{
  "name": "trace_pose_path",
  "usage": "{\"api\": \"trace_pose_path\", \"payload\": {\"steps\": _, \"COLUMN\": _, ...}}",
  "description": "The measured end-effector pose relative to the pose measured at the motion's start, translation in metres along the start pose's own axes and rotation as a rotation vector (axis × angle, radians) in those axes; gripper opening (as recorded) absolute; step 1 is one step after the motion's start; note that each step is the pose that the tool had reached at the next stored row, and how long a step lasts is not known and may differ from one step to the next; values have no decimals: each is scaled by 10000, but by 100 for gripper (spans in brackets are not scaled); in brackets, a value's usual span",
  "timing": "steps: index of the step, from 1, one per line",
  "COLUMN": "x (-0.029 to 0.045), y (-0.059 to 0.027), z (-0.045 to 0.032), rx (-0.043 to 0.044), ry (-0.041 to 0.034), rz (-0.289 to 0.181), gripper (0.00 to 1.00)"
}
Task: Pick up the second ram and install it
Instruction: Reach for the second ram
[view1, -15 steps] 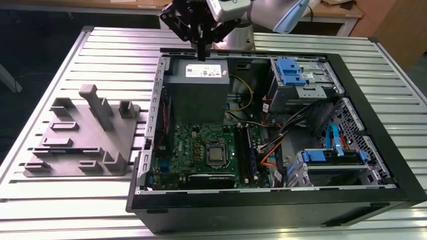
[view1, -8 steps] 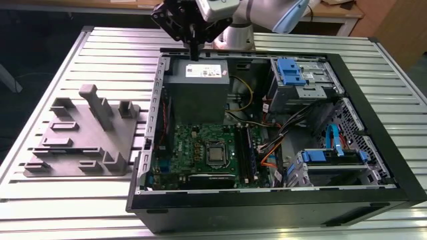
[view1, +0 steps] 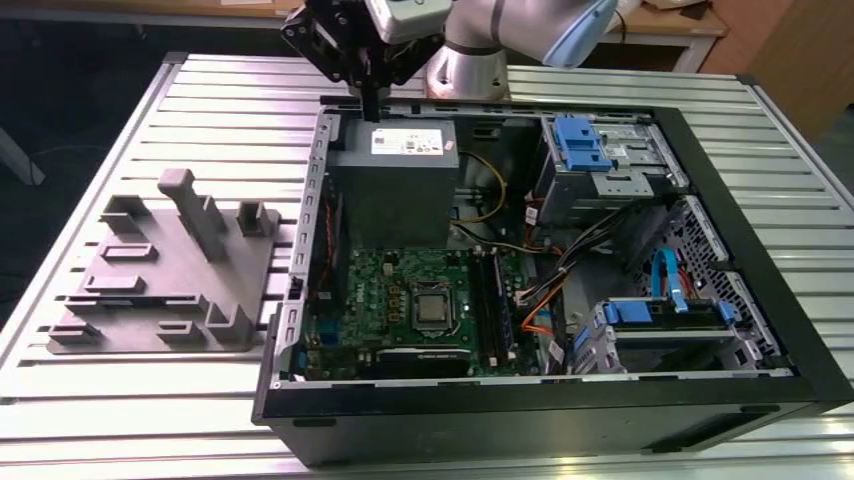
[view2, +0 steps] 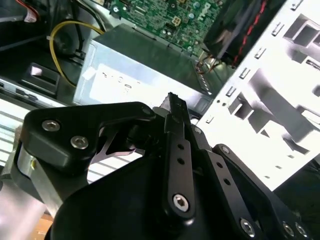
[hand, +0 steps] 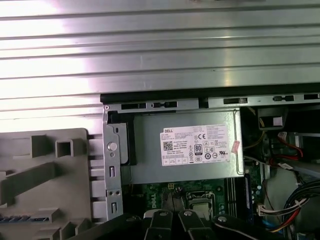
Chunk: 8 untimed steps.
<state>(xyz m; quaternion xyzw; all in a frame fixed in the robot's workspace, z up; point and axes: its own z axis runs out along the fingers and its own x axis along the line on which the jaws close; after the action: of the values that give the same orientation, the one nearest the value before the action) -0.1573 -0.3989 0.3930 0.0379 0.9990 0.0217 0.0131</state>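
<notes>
Ram (hand: 25, 218): a thin dark strip with bluish marks, seen in the first wrist view lying in the grey holder (hand: 60, 200), partly cut off by the frame edge. Nothing is gripping it.

Gripper (view1: 371, 113): in the exterior view it hangs over the far edge of the open case (view1: 534, 412), at the far end of the power supply (view1: 400, 190). It is well apart from the holder (view1: 174, 290), which sits on the slatted table (view1: 107, 420) at the exterior view's left of the case. Whether the tip touches the power supply cannot be told.

Gripper state: in the second wrist view the fingers (view2: 177, 150) are drawn together at the tip (view2: 174, 103), clenched with no long stick between them.

Motherboard (view1: 400, 300): it lies in the case on the near side of the power supply. In the first wrist view it shows just past the labelled power supply (hand: 185, 145).
</notes>
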Motion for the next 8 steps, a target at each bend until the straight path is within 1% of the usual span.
{"api": "trace_pose_path", "payload": {"steps": 1, "x": 17, "y": -1, "z": 0, "rx": 0, "ry": 0, "rz": -1, "gripper": 7}}
{"api": "trace_pose_path", "payload": {"steps": 8, "x": 204, "y": -15, "z": -4, "rx": 1, "ry": 0, "rz": -1, "gripper": 7}}
